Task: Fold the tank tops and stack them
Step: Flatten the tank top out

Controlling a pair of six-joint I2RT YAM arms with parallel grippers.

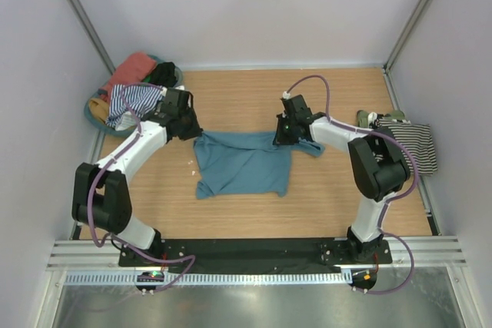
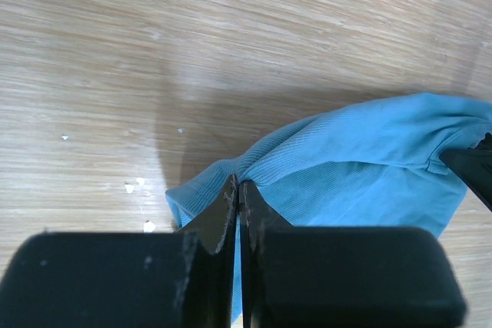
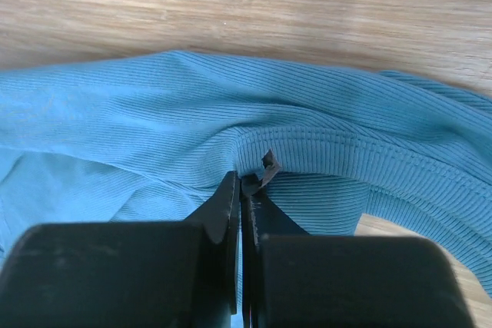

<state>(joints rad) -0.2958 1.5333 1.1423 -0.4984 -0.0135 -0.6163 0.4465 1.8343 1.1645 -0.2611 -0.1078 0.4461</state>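
**A:** Where's the teal tank top [image 1: 244, 163] right now?

**B:** Spread on the table [image 1: 323, 205], to the right of the basket [image 1: 91, 115] and nearer the arm bases than it is. More tops are heaped in that basket, a striped one [image 1: 131, 104] on top. A folded striped top [image 1: 415, 147] lies well across from the basket, at the table's right edge.

**A:** And the grippers?

**B:** Both are pinched fully shut on the teal cloth. The left gripper [image 2: 238, 188] has a bunched corner on the side facing the basket. The right gripper [image 3: 242, 182] has the ribbed edge band on the side away from it, with only a thin fold between its fingertips.

**A:** What worries you?

**B:** That thin bite. If the arms pull apart or lift unevenly, the band could slip out and that side would drop, so the fold would come out skewed. There's also a strap [image 1: 314, 147] trailing past the right gripper, away from the basket (easy to miss from above). It could drag or tuck under during the fold.

**A:** Anything else?

**B:** The top's near edge looks rumpled, with one corner turned. Folding over that would likely lock in a crooked crease.
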